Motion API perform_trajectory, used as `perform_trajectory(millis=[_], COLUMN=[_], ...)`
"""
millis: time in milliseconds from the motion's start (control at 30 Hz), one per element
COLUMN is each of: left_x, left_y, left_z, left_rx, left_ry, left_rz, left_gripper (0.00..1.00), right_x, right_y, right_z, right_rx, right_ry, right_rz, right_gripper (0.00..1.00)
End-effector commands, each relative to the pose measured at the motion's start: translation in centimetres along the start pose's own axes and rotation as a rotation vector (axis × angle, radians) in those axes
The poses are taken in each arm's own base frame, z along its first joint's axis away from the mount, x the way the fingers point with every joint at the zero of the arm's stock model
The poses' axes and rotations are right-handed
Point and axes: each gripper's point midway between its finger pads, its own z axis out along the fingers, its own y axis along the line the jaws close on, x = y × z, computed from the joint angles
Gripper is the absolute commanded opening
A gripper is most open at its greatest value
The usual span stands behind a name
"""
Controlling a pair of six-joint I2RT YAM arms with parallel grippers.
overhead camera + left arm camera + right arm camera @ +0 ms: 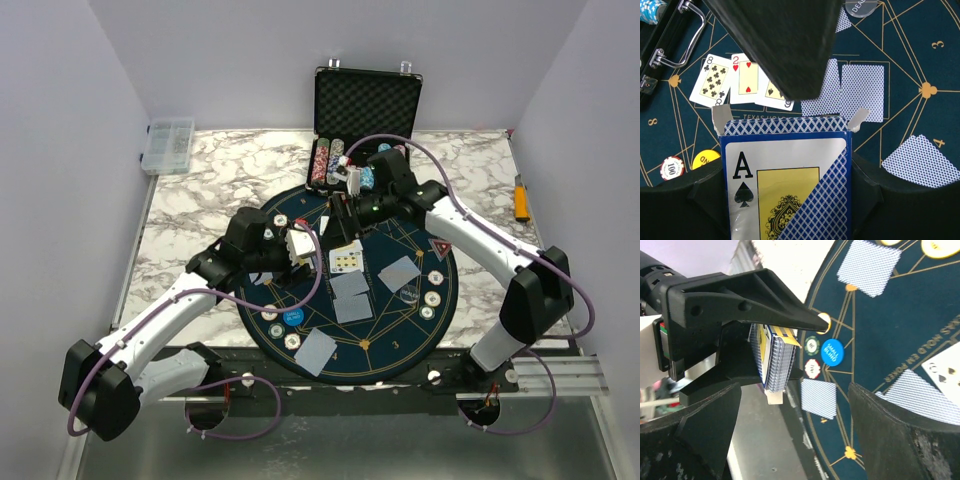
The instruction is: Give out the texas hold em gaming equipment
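Observation:
My left gripper (787, 176) is shut on a blue card box (785, 195) with an ace of spades on its front. The box's top flaps stand open but the patterned lid covers the opening. My right gripper (345, 213) hangs open just beyond the box, over the face-up cards (346, 260), with nothing between its fingers (905, 435). Three face-up cards lie side by side; the eight of clubs (712, 80) and two of hearts (743, 77) show fully. Face-down cards (862, 92) lie on the mat, along with a blue small-blind disc (832, 352), a yellow disc (705, 159) and a clear dealer disc (862, 7).
The round dark-blue mat (270, 205) covers the table's middle. An open black case (367, 100) with stacked chips (335, 160) stands behind it. A clear compartment box (167, 145) sits at the back left. An orange-handled tool (521, 197) lies at the right edge. Cream chips (432, 297) line the mat's right side.

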Motion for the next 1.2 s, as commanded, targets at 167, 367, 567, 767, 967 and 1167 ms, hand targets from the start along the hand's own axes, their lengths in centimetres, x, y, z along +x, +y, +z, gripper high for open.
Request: perform_trajectory(millis=[167, 367, 567, 767, 967, 1167], left_x=[-2.1, -2.4, -2.6, -2.0, -1.6, -2.0], left_y=[0.2, 0.3, 0.2, 0.5, 0.7, 0.7], left_z=[-0.9, -0.9, -1.0, -1.3, -2.4, -3.3], left_rx=[-0.010, -0.012, -0.008, -0.036, -0.072, -0.080], left_ry=[-0.056, -0.059, -0.065, -0.022, -0.015, -0.005], left_rz=[0.043, 0.027, 0.026, -0.006, -0.059, -0.098], left_gripper=[0.00, 0.00, 0.00, 0.49, 0.98, 0.98], right_x=[1.3, 2.4, 1.9, 0.8, 0.4, 3.1], right_y=[2.6, 2.6, 2.1, -0.4, -6.7, -13.4], right_z=[2.7, 4.2, 4.8, 3.5, -1.7, -7.0], right_rx=[-0.231, -0.246, -0.231, -0.170, -0.025, 0.217], right_ry=[0.093, 0.138, 0.121, 0.088, 0.025, 0.076], right_rz=[0.077, 0.074, 0.082, 0.148, 0.207, 0.237], right_gripper=[0.82, 0.73, 0.48, 0.01, 0.01, 0.01])
